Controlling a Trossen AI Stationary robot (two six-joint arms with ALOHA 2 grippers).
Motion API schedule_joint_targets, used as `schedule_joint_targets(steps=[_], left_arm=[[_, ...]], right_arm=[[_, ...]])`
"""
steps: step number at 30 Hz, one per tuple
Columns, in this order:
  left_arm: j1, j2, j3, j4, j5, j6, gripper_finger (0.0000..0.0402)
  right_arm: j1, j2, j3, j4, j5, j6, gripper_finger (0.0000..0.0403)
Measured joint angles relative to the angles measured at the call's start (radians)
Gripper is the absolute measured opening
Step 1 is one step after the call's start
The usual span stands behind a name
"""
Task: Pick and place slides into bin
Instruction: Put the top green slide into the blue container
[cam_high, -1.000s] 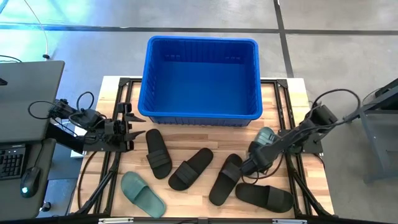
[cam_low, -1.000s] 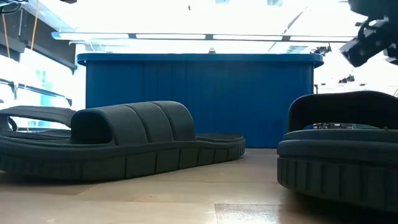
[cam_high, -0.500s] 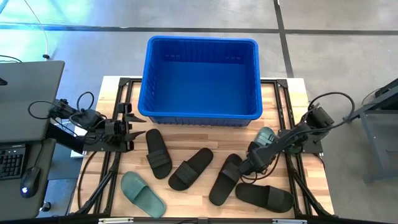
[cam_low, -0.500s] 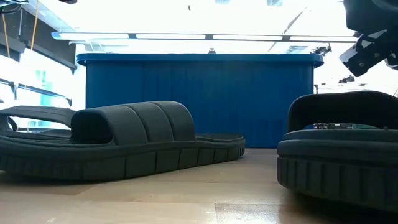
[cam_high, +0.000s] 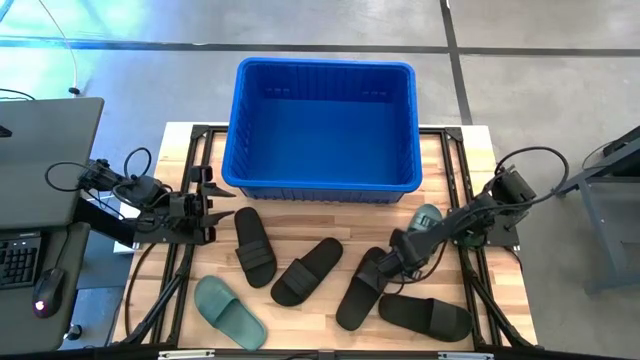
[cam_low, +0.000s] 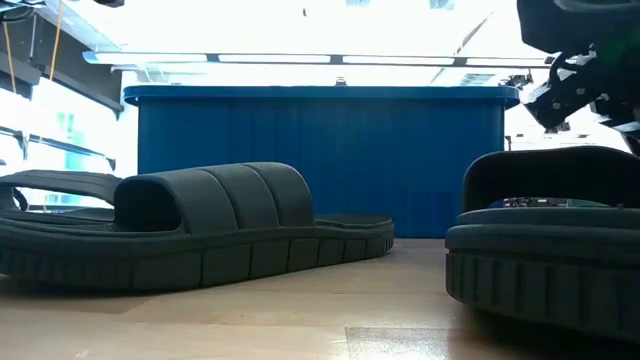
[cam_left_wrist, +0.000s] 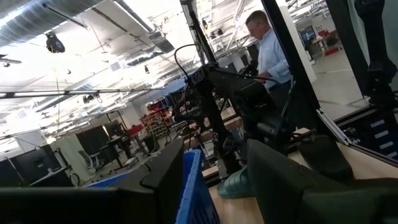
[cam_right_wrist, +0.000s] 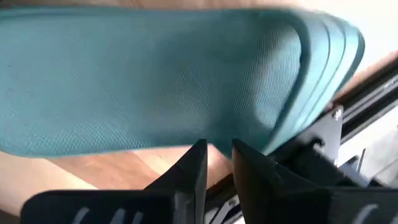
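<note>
The blue bin (cam_high: 326, 125) stands at the table's far middle. Several black slides lie flat on their soles in front of it, one left (cam_high: 254, 246), one in the middle (cam_high: 307, 271), two at the right (cam_high: 362, 288) (cam_high: 425, 316). One green slide (cam_high: 228, 312) lies near left. The other green slide (cam_high: 427, 216) lies at the right, partly under my right arm. My right gripper (cam_high: 392, 260) hangs above the table between that green slide and a black slide, its fingers (cam_right_wrist: 199, 163) a narrow gap apart and empty. My left gripper (cam_high: 208, 203) is open at the table's left edge.
A laptop (cam_high: 45, 160) and cables lie left of the table. Black frame rails (cam_high: 465, 200) run along the table's sides. A person (cam_left_wrist: 268, 43) stands in the room behind. In the low view two slides (cam_low: 200, 228) (cam_low: 545, 235) fill the foreground before the bin (cam_low: 320, 160).
My right gripper has gone slightly toward the table's left edge and a little down, from over the green slide toward the black slide beside it. The slides lie where they were.
</note>
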Motion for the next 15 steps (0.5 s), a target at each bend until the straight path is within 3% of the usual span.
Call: schedule_joint_targets(steps=[6,15], left_arm=[[0.0,0.0,0.0,-0.014,0.0,0.0,0.0161],[0.0,0.0,0.0,-0.024,0.0,-0.001,0.0161]], right_arm=[[0.001,-0.001,0.0,-0.029,-0.009,-0.046,0.0088],[-0.001,-0.001,0.0,-0.072,0.013,-0.078,0.0153]])
